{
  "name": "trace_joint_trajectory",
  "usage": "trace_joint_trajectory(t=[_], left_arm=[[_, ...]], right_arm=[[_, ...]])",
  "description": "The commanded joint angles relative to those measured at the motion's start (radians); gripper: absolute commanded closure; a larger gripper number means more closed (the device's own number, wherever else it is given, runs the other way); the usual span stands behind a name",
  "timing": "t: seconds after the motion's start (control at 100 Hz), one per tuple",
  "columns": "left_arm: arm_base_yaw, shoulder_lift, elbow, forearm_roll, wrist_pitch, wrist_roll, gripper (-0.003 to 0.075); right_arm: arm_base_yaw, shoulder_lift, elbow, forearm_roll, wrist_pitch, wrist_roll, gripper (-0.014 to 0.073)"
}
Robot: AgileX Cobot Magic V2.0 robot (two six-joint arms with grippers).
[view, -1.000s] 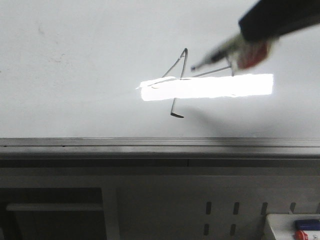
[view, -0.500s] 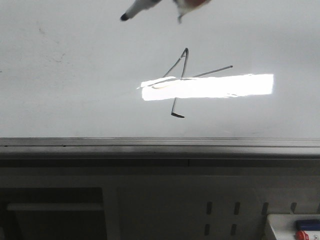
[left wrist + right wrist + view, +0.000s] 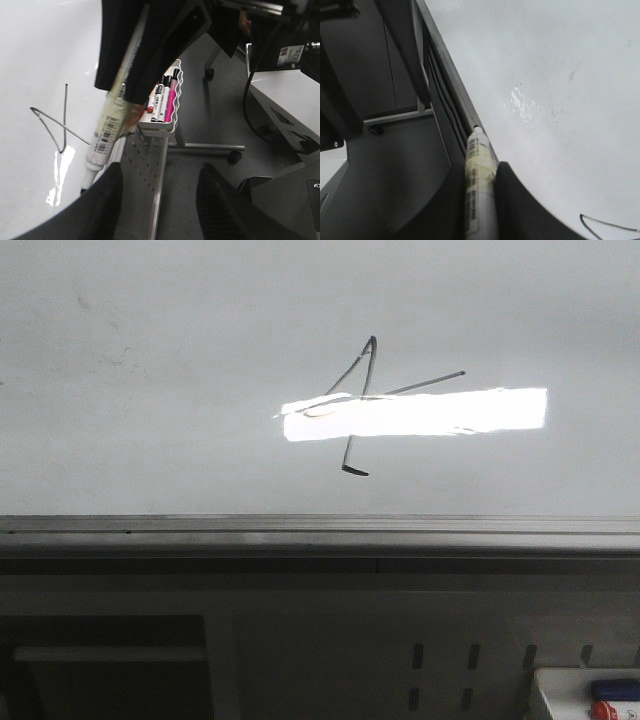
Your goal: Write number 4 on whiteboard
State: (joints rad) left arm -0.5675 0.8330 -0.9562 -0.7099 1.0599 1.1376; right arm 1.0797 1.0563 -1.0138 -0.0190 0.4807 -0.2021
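The number 4 [image 3: 362,405] stands in thin dark strokes on the whiteboard [image 3: 150,410], crossed by a bright light glare. No gripper shows in the front view. My right gripper [image 3: 480,212] is shut on a white marker [image 3: 479,175] that points along the whiteboard [image 3: 550,65] edge; a corner of the number 4 [image 3: 605,228] shows beside it. In the left wrist view the same marker [image 3: 106,132] hangs tip-down off the board near the number 4 [image 3: 54,125], under the dark right arm [image 3: 150,40]. My left gripper [image 3: 160,210] is open, with only floor between its fingers.
A grey metal rail [image 3: 320,535] runs along the whiteboard's near edge. A white wire tray [image 3: 164,102] with several markers hangs beside the board; its corner [image 3: 585,695] shows in the front view. A stand's legs and castors [image 3: 232,156] are on the floor.
The right gripper with the marker rose from beside the crossbar of the 4, swung left along the top, and left the front view. The drawn 4 is unchanged.
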Motion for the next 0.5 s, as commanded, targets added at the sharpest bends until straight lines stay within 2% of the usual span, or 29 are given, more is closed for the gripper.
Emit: trace_joint_trajectory(t=[0.0, 0.17, 0.49], left_arm=[[-0.028, 0.022, -0.038, -0.046, -0.074, 0.003, 0.04], [-0.046, 0.055, -0.046, -0.05, -0.135, 0.003, 0.04], [-0.046, 0.108, -0.046, -0.05, -0.124, 0.003, 0.0406]], right_arm=[[0.018, -0.008, -0.049, -0.014, -0.077, -0.04, 0.0641], [0.066, 0.001, -0.05, -0.014, -0.068, -0.045, 0.0641], [0.112, 0.003, -0.05, -0.022, -0.074, -0.047, 0.0641]])
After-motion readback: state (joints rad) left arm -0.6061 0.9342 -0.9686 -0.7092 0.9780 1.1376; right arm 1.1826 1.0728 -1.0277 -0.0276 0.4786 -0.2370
